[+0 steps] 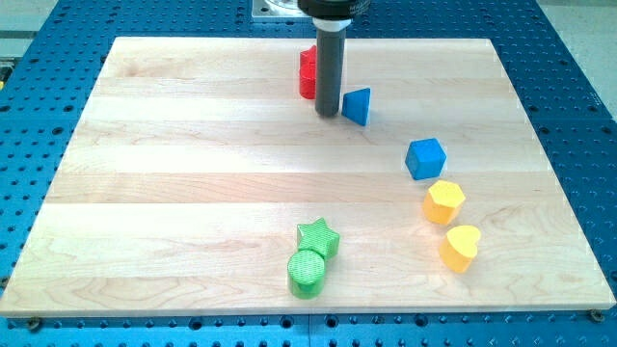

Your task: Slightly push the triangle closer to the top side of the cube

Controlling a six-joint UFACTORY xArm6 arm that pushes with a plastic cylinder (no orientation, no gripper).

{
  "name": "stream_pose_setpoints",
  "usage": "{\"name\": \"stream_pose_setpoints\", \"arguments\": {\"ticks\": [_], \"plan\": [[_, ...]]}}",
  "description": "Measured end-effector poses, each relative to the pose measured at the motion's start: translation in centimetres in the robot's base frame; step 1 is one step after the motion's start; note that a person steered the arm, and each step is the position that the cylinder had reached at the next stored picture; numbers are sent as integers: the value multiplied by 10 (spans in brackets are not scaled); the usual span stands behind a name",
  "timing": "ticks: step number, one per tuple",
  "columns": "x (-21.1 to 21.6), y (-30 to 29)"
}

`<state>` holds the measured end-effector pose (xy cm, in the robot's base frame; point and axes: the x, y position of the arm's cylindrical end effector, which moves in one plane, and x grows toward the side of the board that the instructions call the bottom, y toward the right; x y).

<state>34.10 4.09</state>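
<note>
A blue triangle block (358,105) lies near the view's top centre of the wooden board (174,164). A blue cube (425,158) sits below and to its right, apart from it. My tip (328,113) rests on the board just left of the triangle, close to it or touching its left side. A red block (308,73) stands right behind the rod, partly hidden by it; its shape is hard to make out.
A yellow hexagon block (444,201) and a yellow heart block (461,247) lie below the cube. A green star block (318,237) touches a green cylinder (307,273) near the view's bottom centre. Blue perforated table surrounds the board.
</note>
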Motion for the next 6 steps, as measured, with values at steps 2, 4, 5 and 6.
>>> {"name": "stream_pose_setpoints", "arguments": {"ticks": [2, 4, 5, 6], "plan": [[21, 75], [-24, 50], [-27, 83], [7, 92]]}}
